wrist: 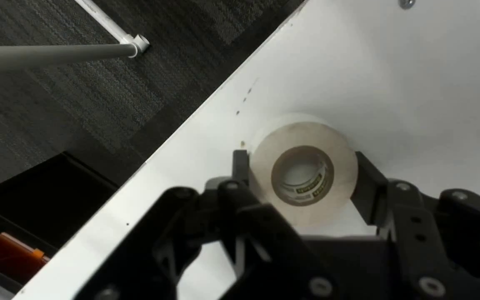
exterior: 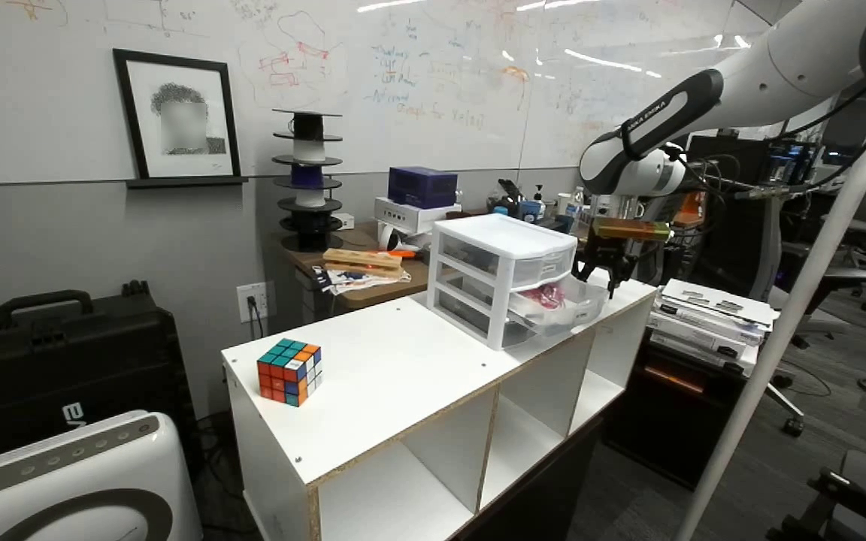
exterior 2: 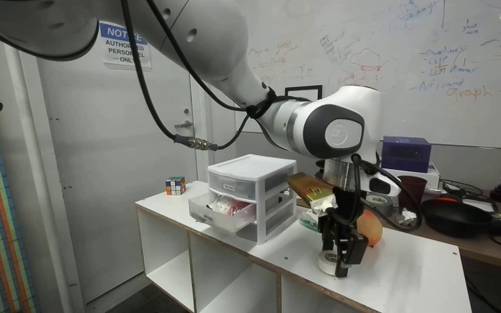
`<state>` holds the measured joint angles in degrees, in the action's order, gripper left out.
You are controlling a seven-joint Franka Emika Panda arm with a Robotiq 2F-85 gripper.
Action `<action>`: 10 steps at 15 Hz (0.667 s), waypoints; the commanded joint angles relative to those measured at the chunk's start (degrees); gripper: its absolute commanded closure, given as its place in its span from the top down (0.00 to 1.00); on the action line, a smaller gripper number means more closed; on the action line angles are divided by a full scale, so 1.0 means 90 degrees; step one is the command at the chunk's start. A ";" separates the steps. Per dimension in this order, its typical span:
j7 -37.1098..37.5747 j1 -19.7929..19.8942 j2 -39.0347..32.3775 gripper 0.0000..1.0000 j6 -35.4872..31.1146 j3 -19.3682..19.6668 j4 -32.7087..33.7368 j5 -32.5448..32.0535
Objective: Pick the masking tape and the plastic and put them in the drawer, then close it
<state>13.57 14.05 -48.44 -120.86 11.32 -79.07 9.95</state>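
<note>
Tape flat btwn jaws, axis vert.

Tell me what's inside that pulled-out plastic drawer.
The drawer holds a pinkish-red bundle and something white; I can't tell what either is. Whatever may lie beneath them is covered and cannot be seen.

The masking tape looks matt and papery, the drawer translucent plastic; the shelf pairs a smooth top with rough chipboard edges.
</note>
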 commanded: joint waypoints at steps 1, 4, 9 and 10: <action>0.0187 -0.0154 0.0624 0.34 0.0237 0.0093 -0.0404 -0.0280; 0.0230 -0.0311 0.1290 0.34 0.0079 0.0203 -0.0866 -0.0594; -0.0066 -0.0531 0.2666 0.34 0.0078 0.0095 -0.1950 -0.1023; -0.0159 -0.0577 0.2953 0.34 0.0081 0.0032 -0.2219 -0.1063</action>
<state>14.05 10.55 -31.33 -119.70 12.43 -89.62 2.49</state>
